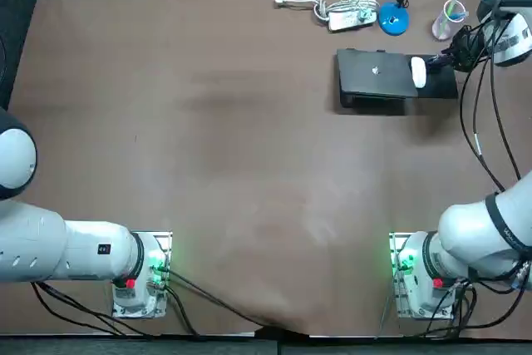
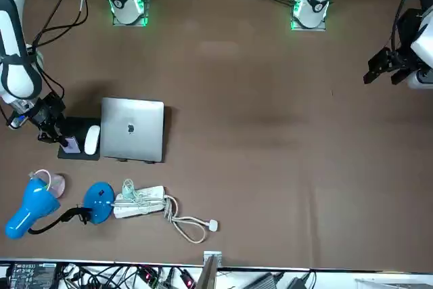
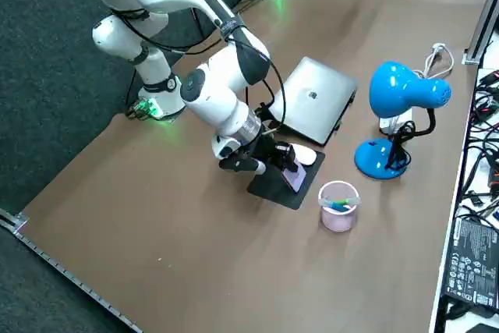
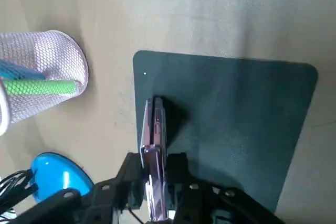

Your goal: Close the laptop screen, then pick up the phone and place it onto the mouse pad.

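With the laptop (image 1: 376,75) lying closed, the mouse pad (image 4: 236,124) sits just under the right gripper (image 4: 155,174), which is clamped on the phone (image 4: 153,129) held on edge, so it should lower gently, stay clear of the mouse (image 1: 419,72), and release only once the phone rests.

In the top view's upper right, the mouse pad (image 1: 436,87) is set just right of the laptop (image 1: 376,73); the phone (image 4: 153,124) is held over the pad by the right gripper (image 4: 155,174).
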Motion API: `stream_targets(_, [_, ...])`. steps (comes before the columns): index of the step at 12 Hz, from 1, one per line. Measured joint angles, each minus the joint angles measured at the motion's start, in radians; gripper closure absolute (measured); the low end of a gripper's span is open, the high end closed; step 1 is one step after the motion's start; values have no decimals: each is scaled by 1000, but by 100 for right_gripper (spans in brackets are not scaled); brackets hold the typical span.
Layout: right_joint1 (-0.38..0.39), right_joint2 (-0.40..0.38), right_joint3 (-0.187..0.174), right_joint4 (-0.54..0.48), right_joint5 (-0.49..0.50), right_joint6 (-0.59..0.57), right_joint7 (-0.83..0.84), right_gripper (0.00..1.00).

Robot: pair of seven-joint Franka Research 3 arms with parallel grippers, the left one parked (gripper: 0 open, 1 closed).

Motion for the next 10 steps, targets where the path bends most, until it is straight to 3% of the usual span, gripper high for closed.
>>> stream_targets(5, [0,6,-1,1,17,1,-47,78])
stream_targets(6, [0,9,-1,1,18,0,-62,72])
stream_targets(7, [0,13,-1,1,18,0,-76,62])
stream_targets(8, [0,22,-1,1,18,-1,-92,39])
stream_targets(10, [0,25,-1,1,18,-1,-102,15])
